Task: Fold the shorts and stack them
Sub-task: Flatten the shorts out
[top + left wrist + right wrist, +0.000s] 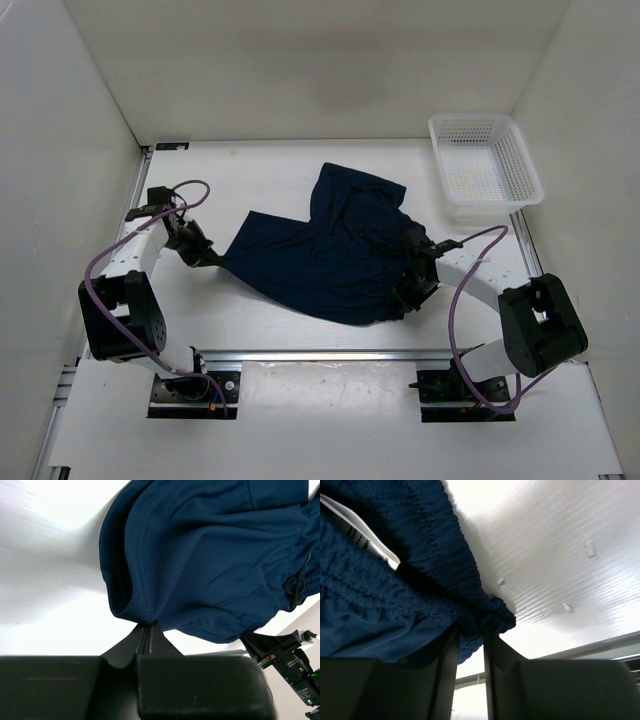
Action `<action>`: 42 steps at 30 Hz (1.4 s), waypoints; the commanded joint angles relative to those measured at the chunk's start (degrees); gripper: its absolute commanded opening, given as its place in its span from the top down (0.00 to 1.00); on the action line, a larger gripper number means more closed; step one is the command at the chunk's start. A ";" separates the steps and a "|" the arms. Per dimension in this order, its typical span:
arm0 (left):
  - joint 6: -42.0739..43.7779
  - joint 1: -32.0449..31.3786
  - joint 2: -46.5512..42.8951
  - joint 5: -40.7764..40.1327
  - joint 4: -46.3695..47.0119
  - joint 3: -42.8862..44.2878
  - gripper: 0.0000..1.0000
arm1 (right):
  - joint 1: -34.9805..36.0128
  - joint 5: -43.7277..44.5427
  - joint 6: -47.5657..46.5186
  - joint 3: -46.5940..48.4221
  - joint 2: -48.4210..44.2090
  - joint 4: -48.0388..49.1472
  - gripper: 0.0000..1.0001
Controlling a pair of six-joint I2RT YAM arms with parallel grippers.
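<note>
The dark navy shorts [330, 250] lie spread across the middle of the white table, one leg pointing to the back. My left gripper [212, 259] is shut on the hem corner of the left leg [145, 615], its jaws pressed together on the fabric. My right gripper [410, 285] is shut on the gathered waistband [470, 617] at the shorts' right end. A white label [365, 535] and a dark drawstring [297, 582] show on the waistband.
A white mesh basket [485, 165] stands at the back right corner. White walls close the table on the left, back and right. A metal rail [330, 355] runs along the near edge between the arm bases.
</note>
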 commanded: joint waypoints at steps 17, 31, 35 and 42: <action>1.04 -0.18 -2.26 1.62 1.67 -1.82 0.90 | 2.92 4.69 2.86 -0.64 -0.03 1.06 1.00; -2.55 -0.18 1.34 5.84 -3.78 21.55 0.90 | 1.15 25.07 -26.98 29.70 -11.08 6.22 1.00; -3.09 -0.71 -1.64 5.32 -3.00 17.09 0.90 | 2.30 25.87 -30.89 11.53 -21.73 16.14 1.00; -3.09 -1.85 -3.49 5.31 3.77 -1.98 0.90 | 2.30 23.68 -21.07 -11.71 -32.72 15.99 1.00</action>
